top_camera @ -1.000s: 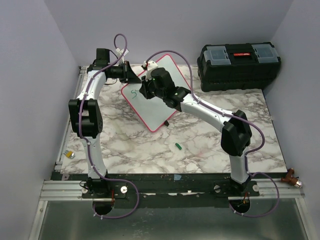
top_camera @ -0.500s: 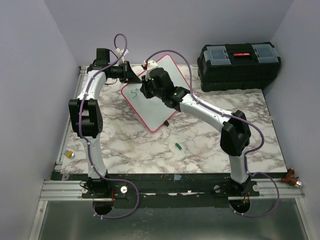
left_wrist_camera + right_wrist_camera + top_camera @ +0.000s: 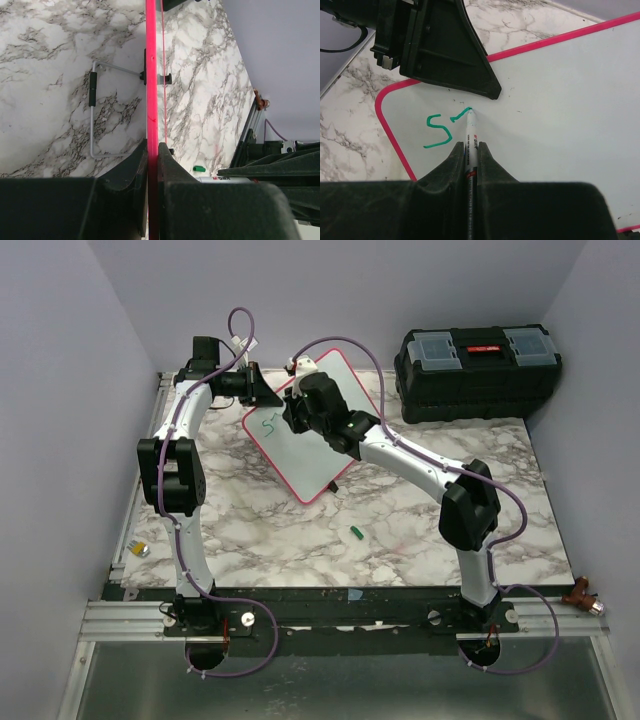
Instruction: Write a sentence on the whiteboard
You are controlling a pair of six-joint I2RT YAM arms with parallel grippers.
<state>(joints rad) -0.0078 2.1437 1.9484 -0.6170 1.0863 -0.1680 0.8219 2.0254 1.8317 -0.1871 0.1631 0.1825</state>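
The marble worktop (image 3: 400, 530) carries the whiteboard (image 3: 305, 460) at its far left-centre, turned corner-on to the arm bases. In the left wrist view the board appears propped on a wire stand (image 3: 92, 117) behind it. The left gripper (image 3: 152, 145) has its fingers clamped on the board's pink frame at the upper-left edge, evidently to steady the panel against pen pressure. The right gripper (image 3: 470, 146) has its fingers closed on a marker (image 3: 470, 127). The marker's long axis runs straight out between them, tip pointing away from the wrist and touching the white surface just short of the left gripper. The sentence (image 3: 440, 130) amounts to a green "S" plus one partial stroke, so most of the writing is judged outstanding
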